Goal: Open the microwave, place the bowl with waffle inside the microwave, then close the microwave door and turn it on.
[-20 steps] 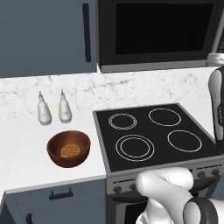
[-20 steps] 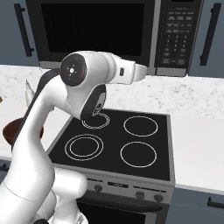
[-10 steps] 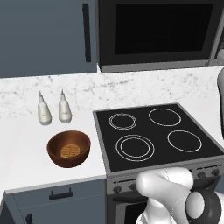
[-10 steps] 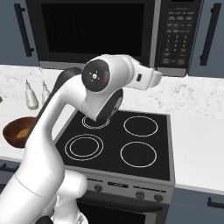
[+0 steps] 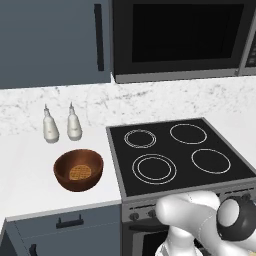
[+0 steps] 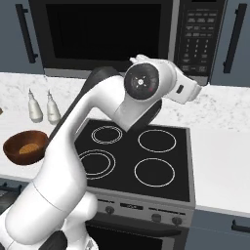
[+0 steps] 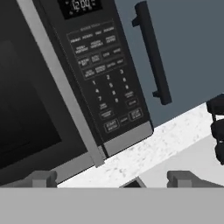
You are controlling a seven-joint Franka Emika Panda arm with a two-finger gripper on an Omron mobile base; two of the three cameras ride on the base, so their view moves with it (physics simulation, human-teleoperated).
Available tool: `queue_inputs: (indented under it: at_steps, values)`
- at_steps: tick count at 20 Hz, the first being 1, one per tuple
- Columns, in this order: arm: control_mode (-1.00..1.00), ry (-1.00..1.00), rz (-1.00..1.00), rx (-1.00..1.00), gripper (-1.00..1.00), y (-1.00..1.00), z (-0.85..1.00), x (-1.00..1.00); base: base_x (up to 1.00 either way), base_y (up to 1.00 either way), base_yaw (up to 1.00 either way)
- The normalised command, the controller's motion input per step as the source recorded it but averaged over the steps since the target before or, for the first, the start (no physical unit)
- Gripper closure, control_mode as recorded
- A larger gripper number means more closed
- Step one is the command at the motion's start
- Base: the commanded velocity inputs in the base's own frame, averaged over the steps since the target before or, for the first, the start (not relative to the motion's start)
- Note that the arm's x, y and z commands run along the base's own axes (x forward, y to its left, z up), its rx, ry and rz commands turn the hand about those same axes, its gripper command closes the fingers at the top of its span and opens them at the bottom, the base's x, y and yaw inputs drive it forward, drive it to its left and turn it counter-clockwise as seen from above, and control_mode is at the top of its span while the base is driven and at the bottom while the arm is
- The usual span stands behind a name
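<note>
The microwave (image 5: 182,40) hangs above the cooktop, its black microwave door (image 5: 175,35) shut. Left of the stove, the dark-brown bowl (image 5: 78,170) stands on the white counter with the golden waffle (image 5: 78,173) lying in it. The bowl (image 6: 25,146) also appears at the left edge of the right base view. My arm (image 6: 141,83) is raised over the cooktop, its hand pointing toward the microwave's control panel (image 6: 195,34). In the hand view, my gripper (image 7: 113,179) is open with nothing between its fingertips (image 7: 41,178), facing the control panel (image 7: 105,83) and the door's right edge (image 7: 61,87).
Two white bottles (image 5: 50,127) (image 5: 74,125) stand behind the bowl. The black four-ring cooktop (image 5: 180,155) lies under the microwave. Blue-grey cabinets with black handles (image 5: 98,37) (image 7: 153,57) flank the microwave. Dark round shapes (image 7: 217,127) sit on the counter to its right.
My arm's upper joint and hand have swung to the right, toward the microwave's control panel. The bowl, the waffle and the door have not moved.
</note>
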Motion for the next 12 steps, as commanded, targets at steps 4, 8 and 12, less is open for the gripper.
queue_inputs:
  at_steps: [4,8,12]
  values:
    - [-1.0,0.0,0.0,0.12,-1.0,-0.32,0.08,0.06,0.0,0.0,0.0]
    - [-1.0,-0.22,0.0,0.04,-1.0,0.0,0.21,-0.11,0.0,0.0,0.0]
    - [-1.0,-0.2,0.06,0.0,-1.0,0.01,0.63,-0.06,0.0,0.0,0.0]
